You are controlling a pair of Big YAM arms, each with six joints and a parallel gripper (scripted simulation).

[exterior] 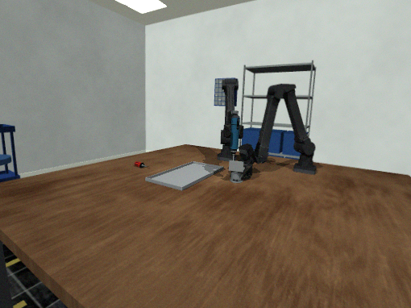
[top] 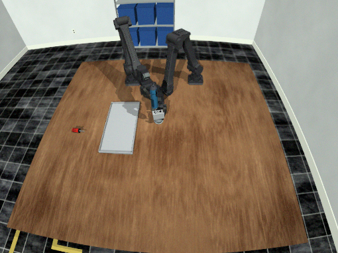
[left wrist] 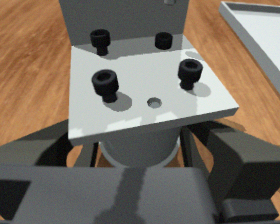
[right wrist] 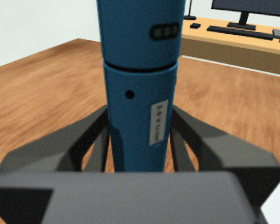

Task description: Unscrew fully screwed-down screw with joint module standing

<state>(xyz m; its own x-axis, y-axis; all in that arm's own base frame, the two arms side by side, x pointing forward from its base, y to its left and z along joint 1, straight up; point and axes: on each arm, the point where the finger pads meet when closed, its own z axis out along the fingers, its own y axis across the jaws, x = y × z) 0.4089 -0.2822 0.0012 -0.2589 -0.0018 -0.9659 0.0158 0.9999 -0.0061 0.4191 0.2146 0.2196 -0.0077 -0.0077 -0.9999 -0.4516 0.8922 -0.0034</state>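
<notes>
The joint module (top: 159, 120) (exterior: 236, 176) (left wrist: 137, 146) stands upright on the table, with the light grey bracket (left wrist: 142, 75) (exterior: 235, 166) on top. In the left wrist view three black screws (left wrist: 104, 82) (left wrist: 190, 73) (left wrist: 100, 38) stand raised and the back right screw (left wrist: 163, 40) sits lowest; an empty hole (left wrist: 155, 103) shows near the front edge. My left gripper (left wrist: 139, 111) (exterior: 246, 165) is low, with its fingers shut on the module's round body. My right gripper (right wrist: 139, 112) (exterior: 234, 135) is shut on the blue electric screwdriver (top: 154, 97) (exterior: 234, 132) (right wrist: 137, 100). It holds it upright over the bracket; the tip is hidden.
A flat grey tray (top: 119, 128) (exterior: 181, 176) (left wrist: 255, 25) lies just beside the module. A small red tool (top: 77, 130) (exterior: 139, 164) lies beyond the tray. A shelf with blue bins (top: 146, 16) (exterior: 278, 100) stands behind the arm bases.
</notes>
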